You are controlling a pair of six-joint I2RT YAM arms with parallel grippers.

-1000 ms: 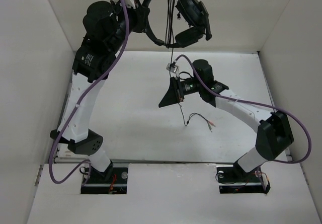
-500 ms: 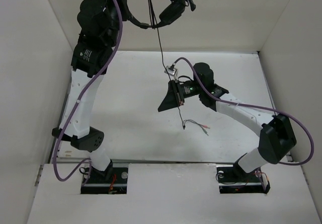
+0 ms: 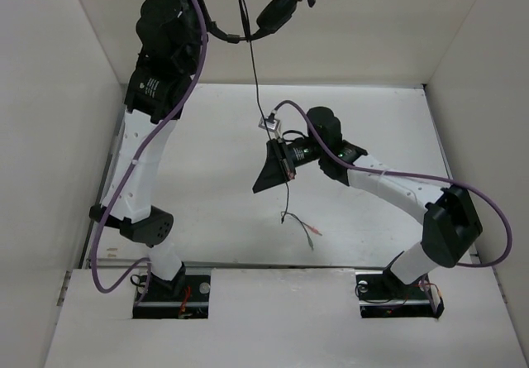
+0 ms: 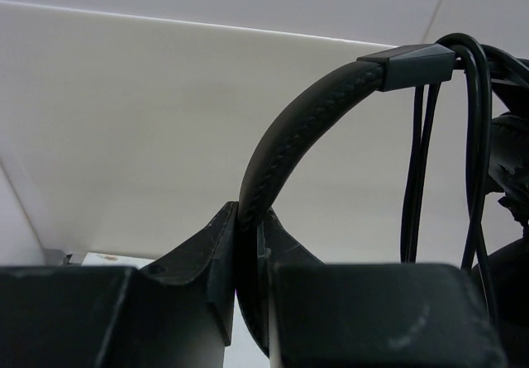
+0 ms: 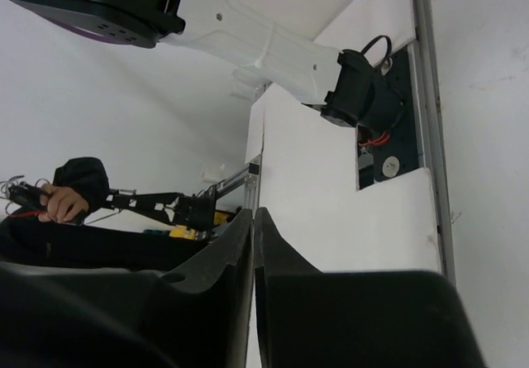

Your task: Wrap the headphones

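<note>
The black headphones (image 3: 277,4) hang high at the top edge of the top view, partly cut off. My left gripper (image 3: 205,22) is shut on their headband (image 4: 306,112); in the left wrist view the jaws (image 4: 248,215) pinch it, with loops of cable (image 4: 417,178) hanging over the band beside it. The thin cable (image 3: 254,78) runs taut down to my right gripper (image 3: 256,188), which is shut above the table's middle. Below it the cable hangs to the plugs (image 3: 307,229) on the table. The right wrist view (image 5: 253,212) shows shut jaws and no cable.
White walls close in the white table (image 3: 207,211) on three sides. The left arm (image 3: 140,178) stands tall at the left; its base shows in the right wrist view (image 5: 355,95). A person's hand (image 5: 62,203) shows outside the enclosure.
My left arm has moved the headphones left and back, partly out of the top view. My right gripper has moved left and nearer, and the plugs have dragged left and toward the front.
</note>
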